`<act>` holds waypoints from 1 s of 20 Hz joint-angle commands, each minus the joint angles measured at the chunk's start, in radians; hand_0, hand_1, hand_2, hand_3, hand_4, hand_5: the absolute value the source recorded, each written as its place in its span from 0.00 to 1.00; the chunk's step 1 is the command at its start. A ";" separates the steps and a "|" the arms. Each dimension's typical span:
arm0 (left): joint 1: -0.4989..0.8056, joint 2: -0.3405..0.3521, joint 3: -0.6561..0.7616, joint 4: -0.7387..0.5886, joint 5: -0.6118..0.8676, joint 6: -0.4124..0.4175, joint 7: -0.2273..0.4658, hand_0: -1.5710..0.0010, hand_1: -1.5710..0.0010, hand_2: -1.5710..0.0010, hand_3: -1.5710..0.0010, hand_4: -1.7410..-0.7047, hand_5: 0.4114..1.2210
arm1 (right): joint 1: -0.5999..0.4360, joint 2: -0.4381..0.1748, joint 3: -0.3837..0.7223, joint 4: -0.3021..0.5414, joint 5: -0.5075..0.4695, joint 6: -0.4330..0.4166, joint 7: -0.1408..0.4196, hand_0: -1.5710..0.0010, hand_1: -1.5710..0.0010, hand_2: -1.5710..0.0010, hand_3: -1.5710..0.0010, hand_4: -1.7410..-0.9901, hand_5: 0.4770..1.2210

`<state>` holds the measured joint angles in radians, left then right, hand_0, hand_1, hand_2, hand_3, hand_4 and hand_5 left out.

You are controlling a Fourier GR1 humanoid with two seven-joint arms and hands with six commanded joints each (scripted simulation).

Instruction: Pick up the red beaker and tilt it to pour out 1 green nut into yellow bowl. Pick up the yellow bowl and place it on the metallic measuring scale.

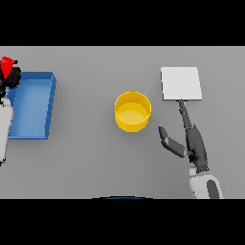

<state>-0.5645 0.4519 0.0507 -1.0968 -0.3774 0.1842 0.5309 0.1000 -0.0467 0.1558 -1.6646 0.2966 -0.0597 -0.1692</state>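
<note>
The yellow bowl (132,111) stands upright at the table's middle; I cannot make out a nut inside it. The metallic measuring scale (181,83), a pale square plate, lies to its right and a little farther back. My right hand (194,143) is open right of the bowl and apart from it, its straight fingers reaching up to the scale's near edge and its thumb spread toward the bowl. At the far left edge my left hand (11,76) is shut on the red beaker (6,64), held above the far left corner of the blue tray. Only the beaker's top shows.
A blue rectangular tray (33,105) sits at the left side of the grey table, just below the left hand.
</note>
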 commanded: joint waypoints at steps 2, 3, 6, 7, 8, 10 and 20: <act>0.036 -0.018 0.000 -0.032 0.008 0.009 0.020 0.00 0.00 0.00 0.02 0.00 0.91 | 0.003 0.003 -0.003 0.005 -0.002 -0.006 -0.024 1.00 1.00 1.00 1.00 0.97 0.23; 0.051 -0.023 -0.002 -0.058 0.011 0.008 0.045 0.00 0.00 0.00 0.02 0.00 0.88 | 0.005 -0.002 -0.002 -0.006 0.001 -0.005 -0.019 1.00 1.00 1.00 1.00 0.97 0.23; 0.102 -0.023 -0.027 -0.105 -0.015 0.007 0.046 0.00 0.00 0.00 0.01 0.03 0.72 | 0.000 -0.008 -0.005 -0.002 0.010 -0.010 -0.003 1.00 1.00 1.00 1.00 0.96 0.22; 0.109 -0.011 -0.024 -0.099 -0.019 -0.001 0.035 0.00 0.00 0.00 0.01 0.09 0.65 | -0.002 -0.016 -0.012 -0.001 0.003 -0.006 -0.003 1.00 1.00 1.00 1.00 0.96 0.21; 0.121 -0.013 -0.034 -0.113 -0.028 -0.004 0.046 0.00 0.00 0.00 0.01 0.20 0.59 | -0.005 -0.014 -0.008 -0.010 0.008 -0.009 0.000 1.00 1.00 1.00 1.00 0.96 0.21; 0.146 -0.013 -0.040 -0.145 -0.024 -0.017 0.046 0.00 0.02 0.04 0.06 0.45 0.49 | -0.009 -0.004 -0.005 0.001 0.008 -0.011 0.000 1.00 1.00 1.00 1.00 0.97 0.21; 0.152 0.022 -0.083 -0.110 -0.023 -0.126 0.005 0.84 0.87 0.86 0.87 0.90 0.30 | -0.008 -0.001 -0.002 -0.012 0.007 -0.010 0.009 1.00 1.00 1.00 1.00 0.97 0.22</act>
<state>-0.4127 0.4734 -0.0323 -1.2072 -0.4007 0.0583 0.5360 0.0919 -0.0477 0.1542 -1.6762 0.3037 -0.0698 -0.1583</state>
